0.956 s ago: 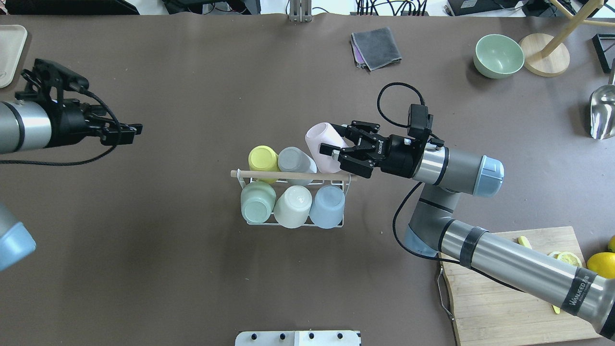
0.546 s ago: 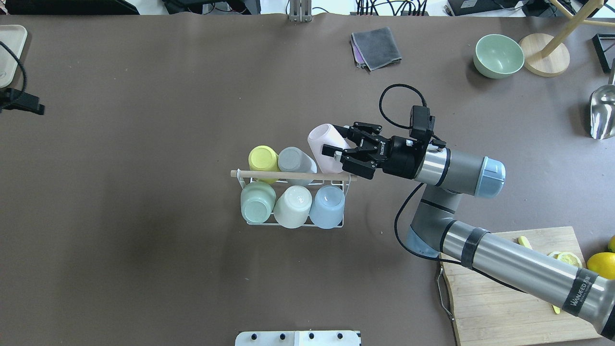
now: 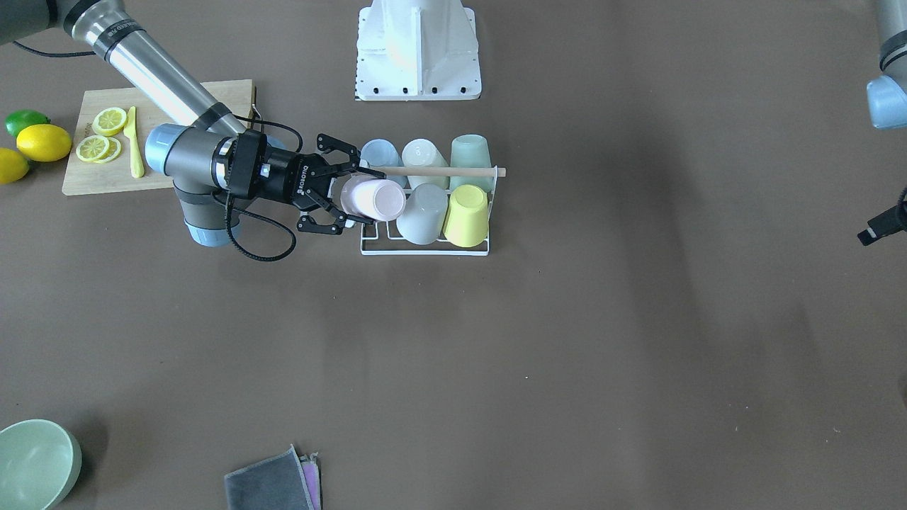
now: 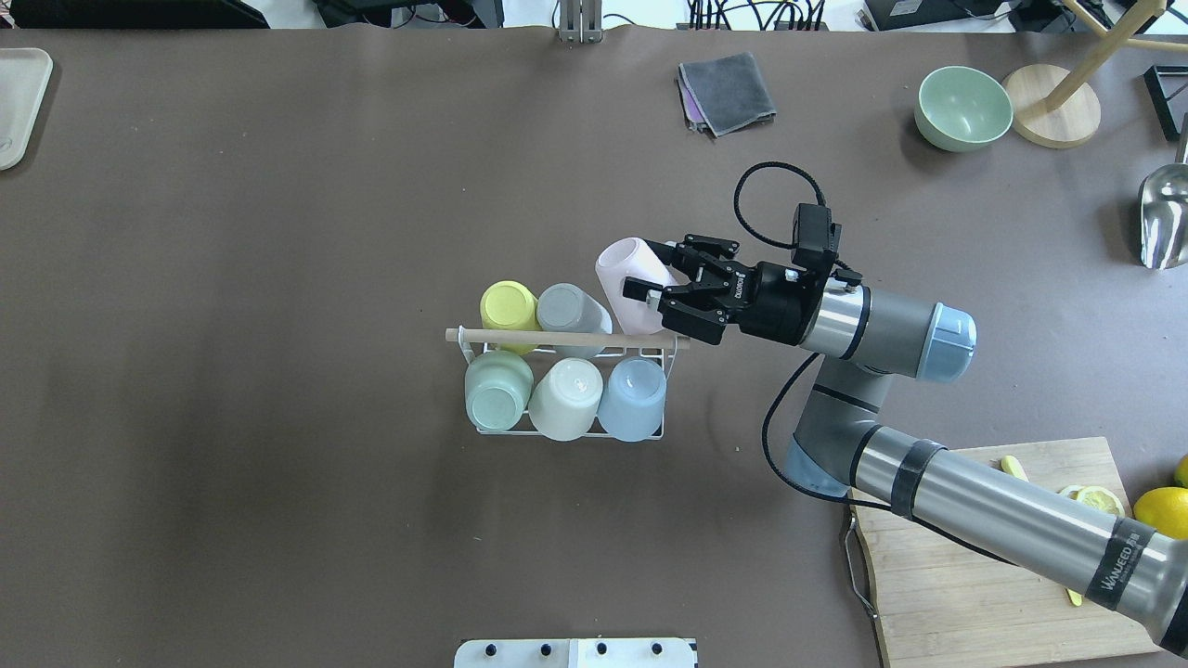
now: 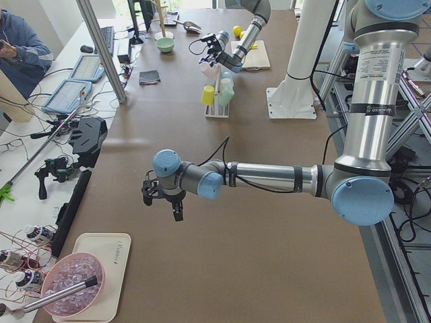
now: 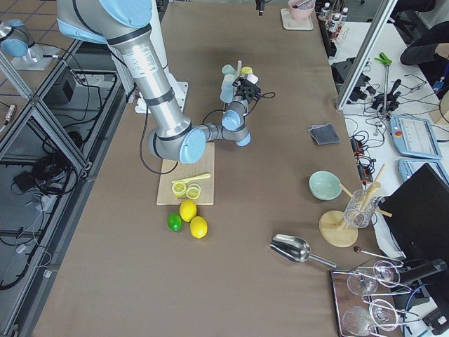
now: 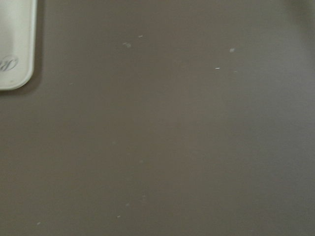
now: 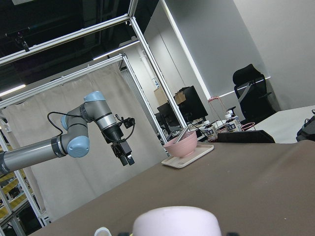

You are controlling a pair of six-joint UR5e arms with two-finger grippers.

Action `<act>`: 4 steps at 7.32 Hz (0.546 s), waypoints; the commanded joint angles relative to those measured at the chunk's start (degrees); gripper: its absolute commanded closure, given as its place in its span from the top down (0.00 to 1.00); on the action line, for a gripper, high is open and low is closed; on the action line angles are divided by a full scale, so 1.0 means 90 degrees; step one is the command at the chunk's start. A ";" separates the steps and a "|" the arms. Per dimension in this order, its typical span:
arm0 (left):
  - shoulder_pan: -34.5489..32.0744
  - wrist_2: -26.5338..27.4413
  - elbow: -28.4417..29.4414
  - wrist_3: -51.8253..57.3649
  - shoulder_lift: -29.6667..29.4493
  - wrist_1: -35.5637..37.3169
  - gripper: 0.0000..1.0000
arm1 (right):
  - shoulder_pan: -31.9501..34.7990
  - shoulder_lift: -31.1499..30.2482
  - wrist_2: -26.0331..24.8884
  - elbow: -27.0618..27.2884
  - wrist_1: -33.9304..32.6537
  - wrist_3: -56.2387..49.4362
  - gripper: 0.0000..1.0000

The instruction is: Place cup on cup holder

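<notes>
- Left tool (image 5: 177, 214) had gone from the overhead view. A second earlier it hung over that view's left side, and half a second earlier only a scrap showed at the edge. It now pointed down over the tabletop (image 4: 278, 278), far from the cup holder (image 3: 425, 253). Its jaws were wide open.
- Its wrist camera saw bare tabletop and a corner of the pale tray (image 7: 15, 49).
- On that tray, near the left tool: pink bowl (image 5: 71, 282) with pale, lumpy pieces and a metal-handled utensil lying across it.
- Right tool (image 4: 648, 269) was barely changed over the last half second. Its jaws stood wide and closed on the open end of the pink cup (image 4: 624, 278), which was tilted with its base pointing away from the tool.
- The cup was off the tabletop, at the holder's end nearest the right tool and just beside the grey cup (image 4: 566, 308). Could not tell whether it touched a peg.
- Beyond the right tool's fingertips, the holder carried five cups, all base-up. Grey and yellow (image 4: 508, 304) stood on one side of the wooden rod (image 4: 520, 337).
- Blue (image 4: 633, 397), cream (image 4: 567, 397) and green (image 4: 498, 390) stood on the other side.
</notes>
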 commanded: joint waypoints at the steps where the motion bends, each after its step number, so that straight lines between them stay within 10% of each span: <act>1: -0.0531 -0.0180 0.0097 0.1306 -0.0017 0.0834 0.98 | 0.0037 0.0019 -0.0118 -0.0005 0.0003 0.0001 1.00; 4: -0.0844 0.0074 0.0087 0.2773 0.0002 0.1003 0.98 | 0.0319 0.0020 -0.0118 0.0014 -0.0006 0.0011 1.00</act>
